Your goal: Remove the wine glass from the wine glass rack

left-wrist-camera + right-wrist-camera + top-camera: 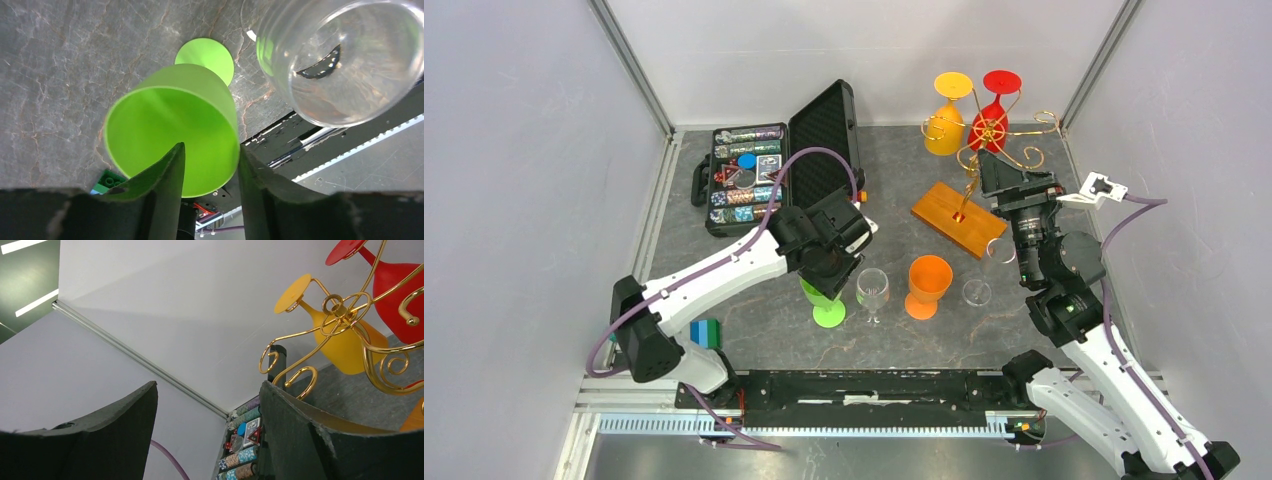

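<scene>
wine glass rack [989, 128] (gold curls, wooden base [957, 222]) hangs yellow glass [945, 128], red glass [996, 105]; right claw [207, 390] spread, left claw [210, 150] parted.

Your views are bright, lit evenly from overhead; shadows on the counter [894, 170] are soft. The clear glass [345, 60] shows glare. The right pincer's fingers [115, 435] look blurred, dark.

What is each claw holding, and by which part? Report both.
Nothing is held. The left claw stands open astride the green glass's rim without pinching it; the right claw is open and empty.
</scene>
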Tool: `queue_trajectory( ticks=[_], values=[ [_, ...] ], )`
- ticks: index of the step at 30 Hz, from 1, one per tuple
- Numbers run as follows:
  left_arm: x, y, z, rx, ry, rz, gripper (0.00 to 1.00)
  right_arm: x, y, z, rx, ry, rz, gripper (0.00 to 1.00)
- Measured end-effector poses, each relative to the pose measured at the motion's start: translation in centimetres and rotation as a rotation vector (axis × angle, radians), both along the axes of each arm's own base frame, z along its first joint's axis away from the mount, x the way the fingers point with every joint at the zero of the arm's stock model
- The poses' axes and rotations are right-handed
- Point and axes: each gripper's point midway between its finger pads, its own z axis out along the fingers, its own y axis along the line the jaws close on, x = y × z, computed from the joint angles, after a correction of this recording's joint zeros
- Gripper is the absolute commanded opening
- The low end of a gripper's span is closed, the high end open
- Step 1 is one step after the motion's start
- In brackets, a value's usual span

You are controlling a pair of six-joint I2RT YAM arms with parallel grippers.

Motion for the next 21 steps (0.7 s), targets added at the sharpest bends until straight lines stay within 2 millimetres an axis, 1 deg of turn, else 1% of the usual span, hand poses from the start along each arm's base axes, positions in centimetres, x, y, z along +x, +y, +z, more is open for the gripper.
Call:
queue_trajectory(
  ticks=[3,5,7,9,12,13,16,18,21],
  values=[
    [0.2,-0.3,1.0,-0.028,-0.022,-0.023,0.64,0.0,0.0,-0.1,-0.008,0.001,-0.002,0.83],
    [0.1,-0.2,2.1,-0.064,-0.047,-0.042,0.70,0.0,-0.1,-0.1,-0.019,0.000,-0.007,0.87],
    [-0.1,0.0,3.5,-0.106,-0.079,-0.060,0.76,0.0,-0.1,0.0,-0.039,-0.003,-0.014,0.90],
    [-0.3,0.3,5.3,-0.156,-0.124,-0.078,0.85,0.0,-0.2,0.4,-0.068,-0.011,-0.025,0.94],
    [-0.1,0.6,7.9,-0.241,-0.212,-0.084,0.98,0.2,-0.5,1.6,-0.132,-0.029,-0.057,0.98],
    [0.1,0.6,8.9,-0.276,-0.247,-0.083,1.00,0.2,-0.6,2.1,-0.155,-0.036,-0.067,0.98],
    [0.8,0.5,11.6,-0.391,-0.371,-0.069,1.00,0.7,-0.8,4.2,-0.252,-0.051,-0.104,0.98],
    [1.2,0.6,12.6,-0.444,-0.438,-0.053,1.00,1.0,-0.8,5.7,-0.309,-0.062,-0.126,0.98],
    [1.9,0.6,13.6,-0.499,-0.517,-0.033,1.00,1.9,-1.1,8.3,-0.398,-0.062,-0.167,0.98]
  ],
)
